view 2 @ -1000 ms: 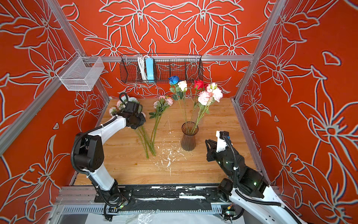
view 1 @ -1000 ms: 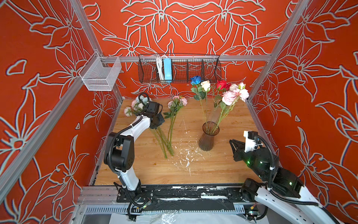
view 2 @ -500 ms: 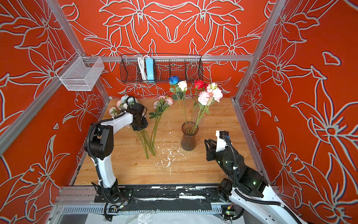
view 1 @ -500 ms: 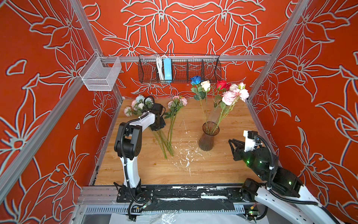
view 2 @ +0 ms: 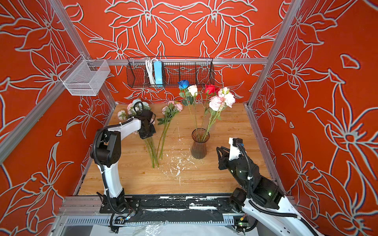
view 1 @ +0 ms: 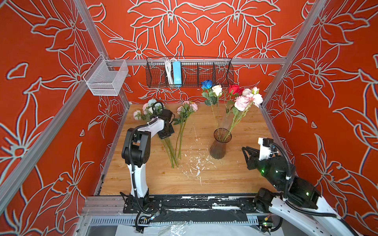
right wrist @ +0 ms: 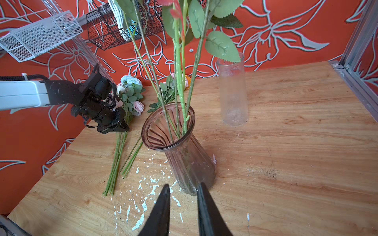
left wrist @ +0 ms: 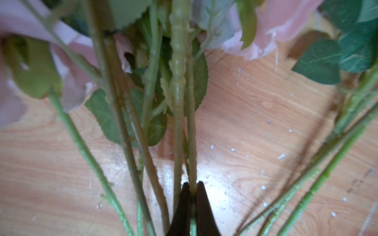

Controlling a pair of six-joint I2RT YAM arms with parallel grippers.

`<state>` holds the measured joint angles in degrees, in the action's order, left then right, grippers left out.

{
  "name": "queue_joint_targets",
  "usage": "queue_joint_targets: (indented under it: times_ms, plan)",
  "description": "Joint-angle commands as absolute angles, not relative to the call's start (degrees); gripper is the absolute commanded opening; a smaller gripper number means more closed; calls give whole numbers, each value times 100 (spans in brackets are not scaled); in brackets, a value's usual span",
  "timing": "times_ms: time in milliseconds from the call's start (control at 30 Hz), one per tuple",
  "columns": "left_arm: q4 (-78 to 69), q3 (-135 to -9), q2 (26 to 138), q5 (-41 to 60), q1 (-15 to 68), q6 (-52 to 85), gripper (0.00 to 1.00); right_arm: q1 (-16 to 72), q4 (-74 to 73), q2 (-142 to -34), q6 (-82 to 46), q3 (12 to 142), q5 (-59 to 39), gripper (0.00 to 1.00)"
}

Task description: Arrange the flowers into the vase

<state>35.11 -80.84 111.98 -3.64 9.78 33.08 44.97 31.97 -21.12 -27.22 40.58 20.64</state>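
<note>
The dark ribbed glass vase (view 1: 219, 148) (view 2: 198, 147) (right wrist: 184, 155) stands mid-table in both top views. It holds blue (view 1: 207, 84), white, red and pink flowers on long stems. More flowers lie flat at the back left: a pink and pale blue bunch (view 1: 146, 110) (right wrist: 131, 90) and a smaller pink bunch (view 1: 187, 107). My left gripper (view 1: 166, 134) (left wrist: 191, 185) points down onto the left bunch's stems and is shut on one green stem (left wrist: 191, 143). My right gripper (view 1: 245, 152) (right wrist: 184, 186) is open, raised at the vase's right side, with its fingertips well above the base.
A clear ribbed glass vase (right wrist: 233, 92) stands empty behind the dark one. A black wire basket (view 1: 189, 71) and a white mesh basket (view 1: 106, 78) hang on the back rails. White paint flecks (view 1: 194, 163) mark the wooden table (view 1: 235, 179). Orange walls close in three sides.
The left arm's elbow swung in and up, and its gripper moved down to the stems, then closed on one stem. The right arm has barely moved.
</note>
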Motion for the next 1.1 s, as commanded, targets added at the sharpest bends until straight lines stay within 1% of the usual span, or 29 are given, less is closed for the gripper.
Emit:
queue_joint_targets:
  times_ms: [0,167,267,500,600,700,867,1067]
  plan:
    - [2974,-7742,10269,-242,1053,3479,0,4526,3220,-2048,-2750,4054,2201,25]
    - [1479,-6592,8960,208,1151,3537,0,4525,3182,-2167,-2804,4098,2078,25]
    - [665,-6010,8468,601,1151,3544,0,4520,3209,-2220,-2804,4190,2051,25]
    - [-396,-5557,8257,1600,1140,3534,0,4524,3182,-2333,-2856,4269,1984,25]
    - [-673,-5374,8169,1621,1142,3622,0,4516,3246,-2366,-2856,4341,1951,25]
    - [-161,-5533,8102,1232,1126,3462,0,4519,3301,-2334,-2852,4385,1952,25]
    - [1365,-6273,8160,322,1093,2942,0,4519,3353,-2176,-2839,4368,2026,25]
    - [1982,-6569,8229,-11,1081,2687,0,4519,3469,-2079,-2779,4427,2065,25]
